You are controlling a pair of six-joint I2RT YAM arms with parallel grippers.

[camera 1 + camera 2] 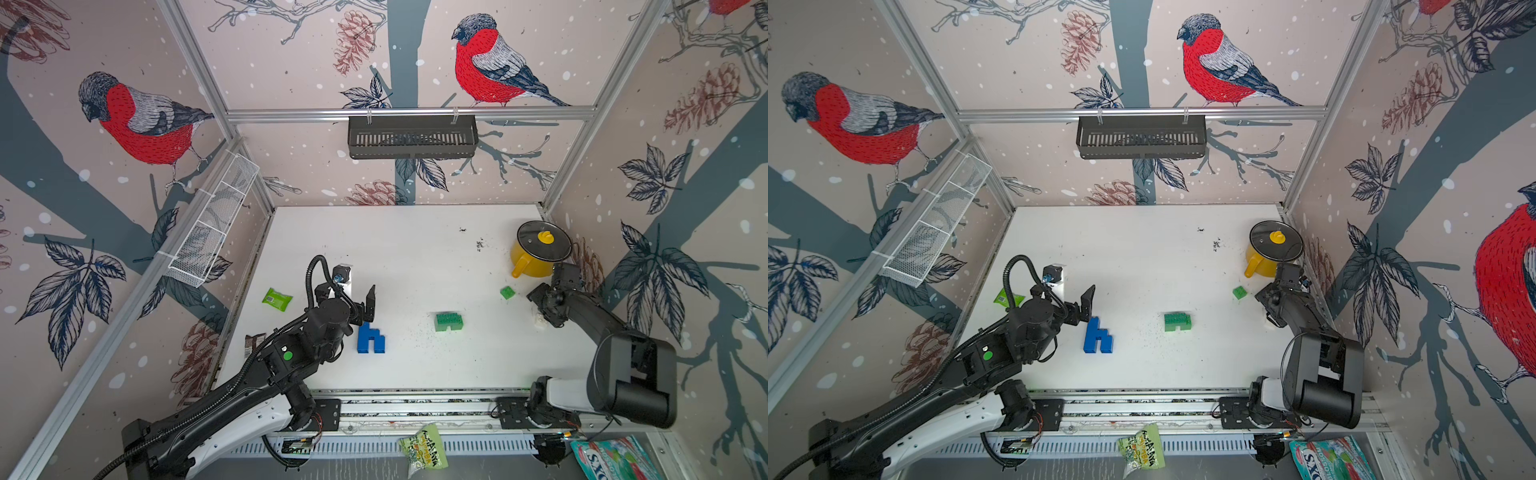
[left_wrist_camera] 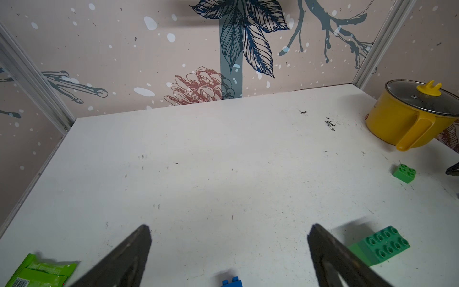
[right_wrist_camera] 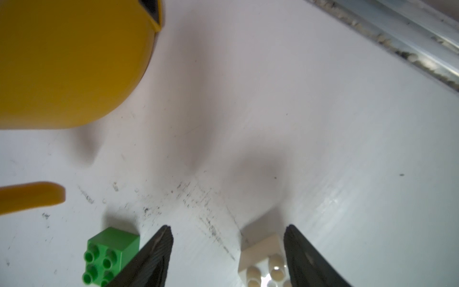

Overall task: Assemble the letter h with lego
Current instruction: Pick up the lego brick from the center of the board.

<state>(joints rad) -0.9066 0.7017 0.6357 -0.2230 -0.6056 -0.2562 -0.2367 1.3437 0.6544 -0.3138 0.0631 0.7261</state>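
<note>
Lego first: blue brick h-shape sits on white tabletop toward the front edge, nearer the left edge, just beside the left arm. Left gripper is spread wide with nothing between its fingers. Left wrist view catches only a blue studded corner of the h; both top views show the whole letter.

Green stacked-brick arch lies mid-table, apart from everything. Small green square brick lies toward the right edge, near yellow lidded pot in the far right corner.

White square brick is clear only in right wrist view. It lies between the fingers of right gripper, close against one, with a gap to the other; jaws apart, not pinching. Top views give just a pale sliver under the arm. Right wrist view also puts the green square brick just outside the other finger.

Flat light-green packet lies near the left edge.

Widest open stretch runs along the far edge, from the left edge to the pot. Right gripper has tight room, with the right edge rail and the pot near.
</note>
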